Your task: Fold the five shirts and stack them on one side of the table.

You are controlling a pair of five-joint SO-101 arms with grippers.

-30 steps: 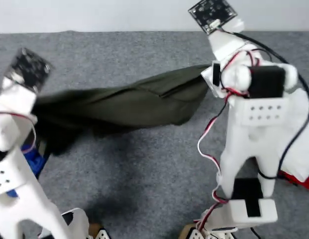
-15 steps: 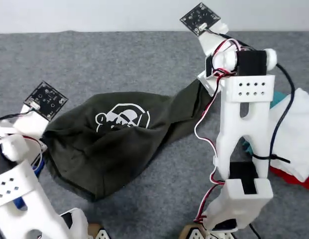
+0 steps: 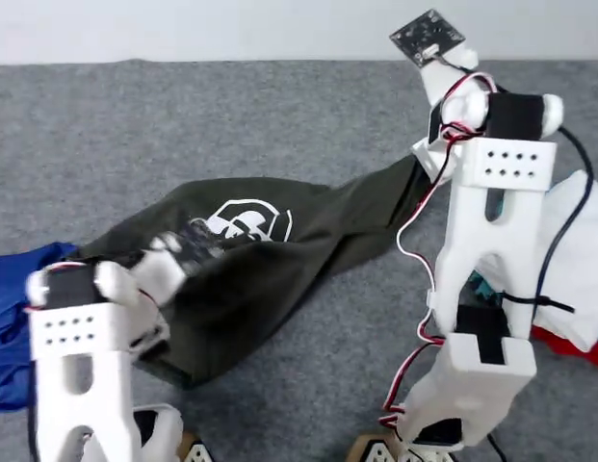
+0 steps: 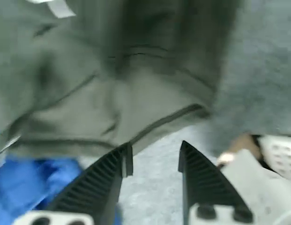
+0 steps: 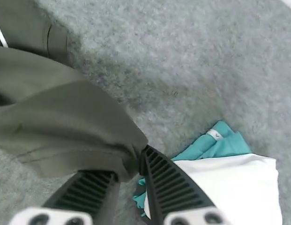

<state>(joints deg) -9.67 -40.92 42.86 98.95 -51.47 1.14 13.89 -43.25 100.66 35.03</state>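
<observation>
In the high view, a dark olive cotton shirt with a white printed emblem (image 3: 308, 241) lies bunched at the centre of the grey carpeted counter (image 3: 231, 115). The left arm (image 3: 82, 375) stands at the shirt's 8 o'clock and the right arm (image 3: 491, 231) at its 3 o'clock. A crumpled blue shirt (image 3: 14, 318) sits at the counter's 9 o'clock edge. A white shirt (image 3: 580, 241) and red cloth (image 3: 573, 346) lie stacked at 4 o'clock. I judge that the red, teal and white shirts are already folded and stacked, so the olive and blue ones are left. The emblem shows no lettering I can make out.

In the left wrist view, the left fingers (image 4: 105, 176) are spread and empty beside the olive hem. A white sewn label (image 4: 56, 7) is unreadable.

In the right wrist view, the right fingers (image 5: 168, 183) pinch an olive fold. A teal shirt (image 5: 225, 143) with a tiny illegible neck tag touches the white one.
</observation>
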